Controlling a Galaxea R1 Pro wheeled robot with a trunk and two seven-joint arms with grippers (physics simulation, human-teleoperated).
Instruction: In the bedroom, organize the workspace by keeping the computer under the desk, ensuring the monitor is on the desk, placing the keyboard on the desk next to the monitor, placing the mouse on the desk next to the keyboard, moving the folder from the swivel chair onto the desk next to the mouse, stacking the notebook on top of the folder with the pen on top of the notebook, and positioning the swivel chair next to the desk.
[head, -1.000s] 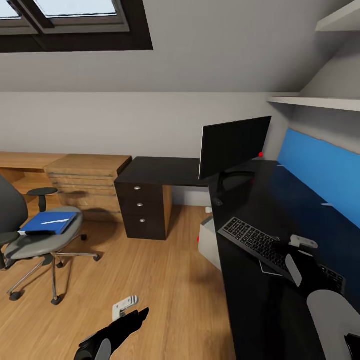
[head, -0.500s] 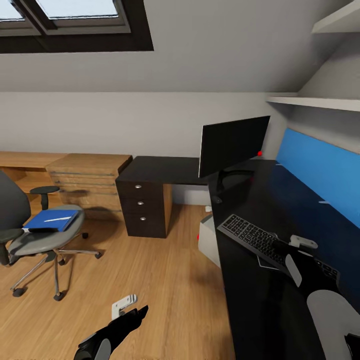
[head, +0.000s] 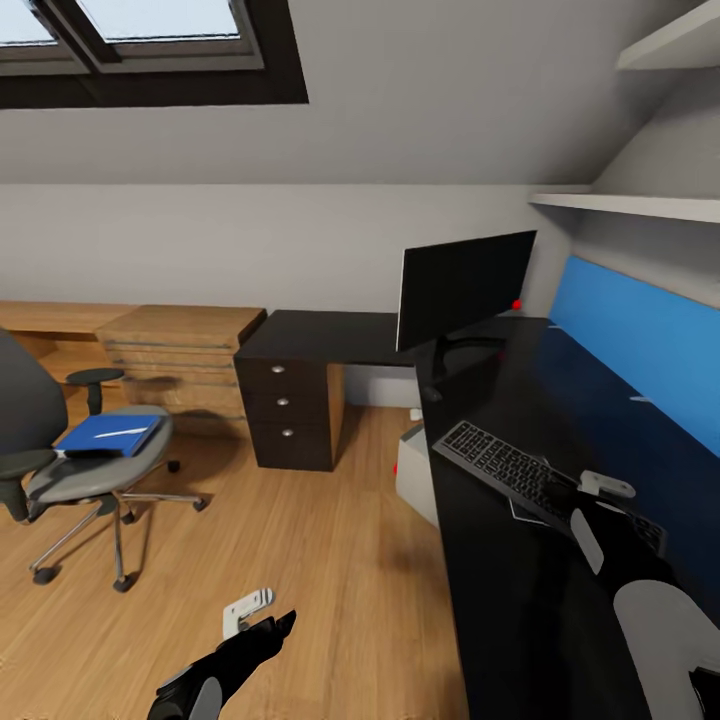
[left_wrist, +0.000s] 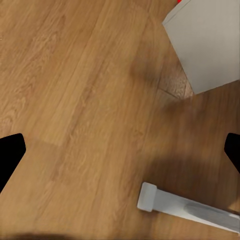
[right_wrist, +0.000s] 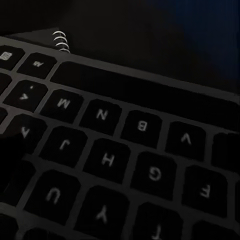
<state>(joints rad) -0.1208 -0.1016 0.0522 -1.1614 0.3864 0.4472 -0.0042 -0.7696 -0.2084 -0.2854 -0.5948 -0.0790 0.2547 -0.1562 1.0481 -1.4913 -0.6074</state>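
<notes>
Keyboard (head: 520, 472) lies on the black desk (head: 520, 620), its space-bar edge lying over a spiral notebook (right_wrist: 59, 39). Right gripper (head: 590, 505) sits right at its keys; whether its fingers are apart I cannot tell. Left gripper (head: 262, 620) hangs spread wide over bare wood floor (head: 330, 560). Blue folder (head: 105, 437) rests on the swivel chair (head: 75, 465), well apart from the desk.

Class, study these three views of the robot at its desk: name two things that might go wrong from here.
1. The right gripper sits at the keyboard, which overlaps a spiral-bound notebook; dragging the keyboard may shift the notebook.
2. The pen lies loose on the folder on the swivel chair; lifting the folder may roll it off.
</notes>
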